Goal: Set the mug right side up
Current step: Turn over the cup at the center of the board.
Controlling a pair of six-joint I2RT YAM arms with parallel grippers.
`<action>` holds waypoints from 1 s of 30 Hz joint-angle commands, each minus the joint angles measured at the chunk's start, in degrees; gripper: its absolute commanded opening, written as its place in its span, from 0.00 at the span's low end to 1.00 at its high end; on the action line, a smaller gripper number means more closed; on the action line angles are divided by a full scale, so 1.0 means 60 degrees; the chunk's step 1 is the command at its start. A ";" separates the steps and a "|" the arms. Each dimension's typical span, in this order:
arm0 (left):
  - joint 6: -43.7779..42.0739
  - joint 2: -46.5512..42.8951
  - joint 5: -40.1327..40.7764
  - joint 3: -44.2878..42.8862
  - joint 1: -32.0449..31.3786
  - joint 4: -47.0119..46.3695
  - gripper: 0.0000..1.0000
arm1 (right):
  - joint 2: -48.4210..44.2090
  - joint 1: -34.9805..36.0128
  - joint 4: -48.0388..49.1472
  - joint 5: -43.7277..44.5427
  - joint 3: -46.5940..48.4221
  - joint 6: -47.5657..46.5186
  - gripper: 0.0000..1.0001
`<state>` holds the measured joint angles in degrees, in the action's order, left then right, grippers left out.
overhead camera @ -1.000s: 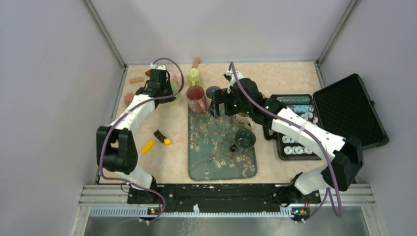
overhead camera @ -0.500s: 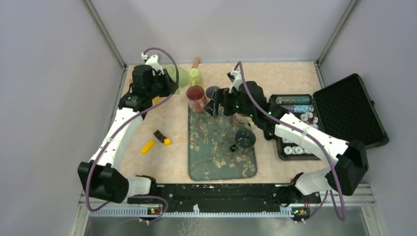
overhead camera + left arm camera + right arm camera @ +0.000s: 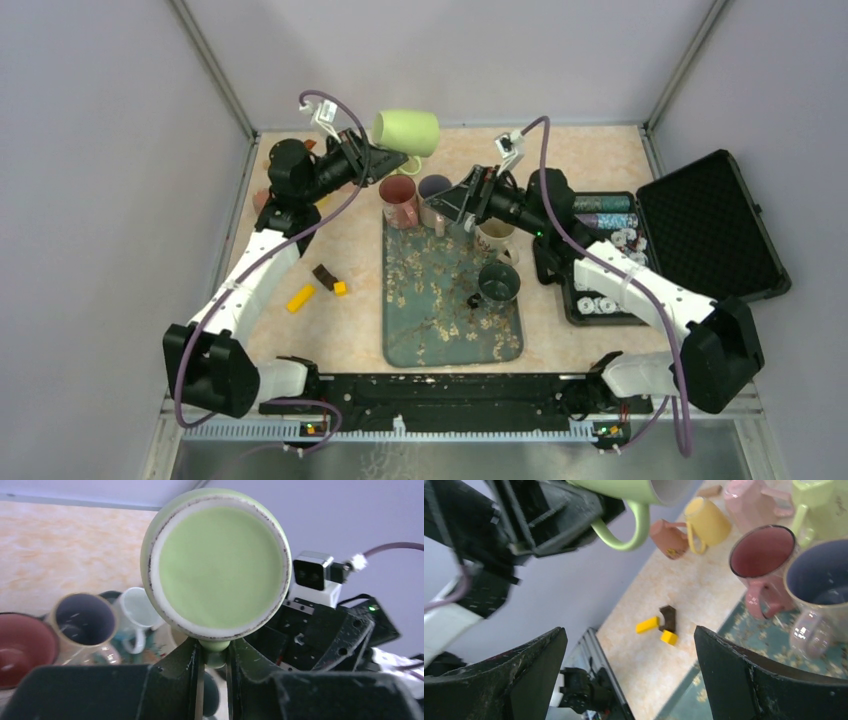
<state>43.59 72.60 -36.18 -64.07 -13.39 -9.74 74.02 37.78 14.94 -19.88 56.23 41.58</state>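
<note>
The light green mug (image 3: pixel 407 133) hangs in the air above the back of the table, lying on its side with its mouth to the right. My left gripper (image 3: pixel 378 163) is shut on its handle. In the left wrist view the mug's base (image 3: pixel 216 560) faces the camera and the handle sits between the fingers of that gripper (image 3: pixel 215 655). My right gripper (image 3: pixel 455 203) is open and empty, raised over the back of the tray. The right wrist view shows the mug (image 3: pixel 624 490) held above, beyond that gripper's spread fingers (image 3: pixel 629 635).
A patterned tray (image 3: pixel 440 320) carries a maroon mug (image 3: pixel 398 200), a purple-lined mug (image 3: pixel 433 187), a white mug (image 3: pixel 495 236) and a dark mug (image 3: pixel 497 283). Yellow and brown blocks (image 3: pixel 320 283) lie to its left. An open black case (image 3: pixel 700 230) stands at the right. More mugs (image 3: pixel 706 522) stand back left.
My left gripper has lifted the green mug off the table at the back left, carrying it up and right and tipping it onto its side. My right gripper has tilted upward.
</note>
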 commanded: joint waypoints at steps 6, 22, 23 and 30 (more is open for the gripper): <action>0.3561 0.0589 -0.1834 0.0758 -0.0471 -0.6562 0.00 | -0.0292 -0.0469 0.3110 -0.1370 -0.0147 0.1717 0.96; 0.4248 0.1207 -0.1867 0.1233 -0.1229 -0.8140 0.00 | 0.0000 -0.0489 0.3589 -0.1394 0.0231 0.2104 0.67; 0.4261 0.1226 -0.1863 0.1268 -0.1260 -0.8167 0.00 | 0.0000 -0.0482 0.3609 -0.1377 0.0217 0.2105 0.64; 0.4220 0.1285 -0.1730 0.1457 -0.1434 -0.8228 0.00 | 0.0108 -0.0487 0.3779 -0.1289 0.0124 0.2236 0.45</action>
<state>69.21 80.77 -47.68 -55.20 -21.21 -51.29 74.35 35.31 32.75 -27.46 54.54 54.50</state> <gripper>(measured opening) 0.237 0.500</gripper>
